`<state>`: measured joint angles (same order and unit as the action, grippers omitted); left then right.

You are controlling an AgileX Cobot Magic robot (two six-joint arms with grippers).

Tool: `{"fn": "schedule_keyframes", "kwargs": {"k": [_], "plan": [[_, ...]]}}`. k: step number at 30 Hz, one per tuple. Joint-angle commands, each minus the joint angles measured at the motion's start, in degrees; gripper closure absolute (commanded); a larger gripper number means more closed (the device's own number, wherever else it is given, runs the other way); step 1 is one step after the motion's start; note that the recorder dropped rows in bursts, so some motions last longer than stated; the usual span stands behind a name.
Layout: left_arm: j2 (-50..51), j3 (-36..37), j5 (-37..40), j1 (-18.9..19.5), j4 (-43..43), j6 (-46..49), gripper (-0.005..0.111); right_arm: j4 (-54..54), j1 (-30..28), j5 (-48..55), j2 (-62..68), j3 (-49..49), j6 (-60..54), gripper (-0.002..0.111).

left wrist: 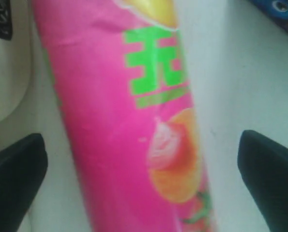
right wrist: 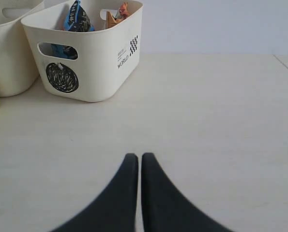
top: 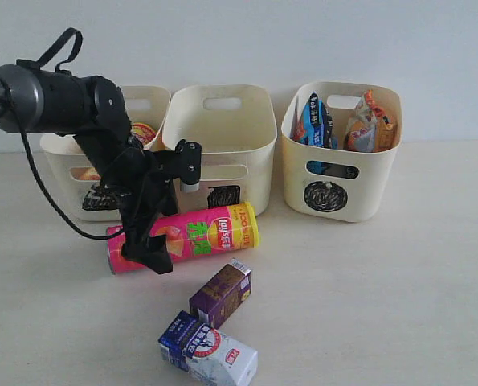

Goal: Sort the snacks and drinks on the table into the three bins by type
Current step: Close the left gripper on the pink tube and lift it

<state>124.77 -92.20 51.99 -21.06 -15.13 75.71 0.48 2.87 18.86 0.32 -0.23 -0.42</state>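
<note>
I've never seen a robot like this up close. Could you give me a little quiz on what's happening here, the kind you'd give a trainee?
1. True or false: the right gripper is shut and holds nothing.
2. Where is the pink chip tube? A: inside a bin. B: on the table, between the open fingers of the left gripper. C: lifted in the air by the right gripper.
3. How many crinkly bags stand in the circle-marked bin?
Key: 1 true. 2 B. 3 two, the blue-black bag and the orange-tan bag.
</note>
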Motion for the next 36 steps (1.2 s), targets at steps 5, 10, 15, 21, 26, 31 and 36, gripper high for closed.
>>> {"fn": "schedule_keyframes", "kwargs": {"k": [5, 10, 15, 21, 26, 31, 36], "plan": [[1.94, 0.32, -3.10, -0.29, -0.08, -2.18, 0.007, 0.05, -0.01, -0.39, -0.32, 0.23, 0.04, 0.108], [2.59, 0.32, -3.32, -0.29, -0.08, -2.71, 0.035, 0.05, -0.01, -0.39, -0.32, 0.23, 0.04, 0.108], [2.39, 0.19, -1.47, -0.29, -0.08, -2.89, 0.091, 0.05, -0.01, -0.39, -0.32, 0.23, 0.04, 0.108], [1.48, 0.19, 1.73, -0.29, 3.25, -2.85, 0.102, 0.05, -0.01, -0.39, -0.32, 0.23, 0.04, 0.108], [-1.01, 0.19, 1.74, -0.29, 2.07, -3.51, 0.102, 0.05, -0.01, -0.39, -0.32, 0.23, 0.04, 0.108], [-4.02, 0.19, 6.46, -0.29, 2.07, -1.13, 0.102, 0.05, -0.01, -0.39, -0.32, 0.23, 0.04, 0.108], [-6.10, 0.19, 9.65, -0.29, 1.18, -0.63, 0.102, 0.05, -0.01, -0.39, -0.32, 0.23, 0.04, 0.108]]}}
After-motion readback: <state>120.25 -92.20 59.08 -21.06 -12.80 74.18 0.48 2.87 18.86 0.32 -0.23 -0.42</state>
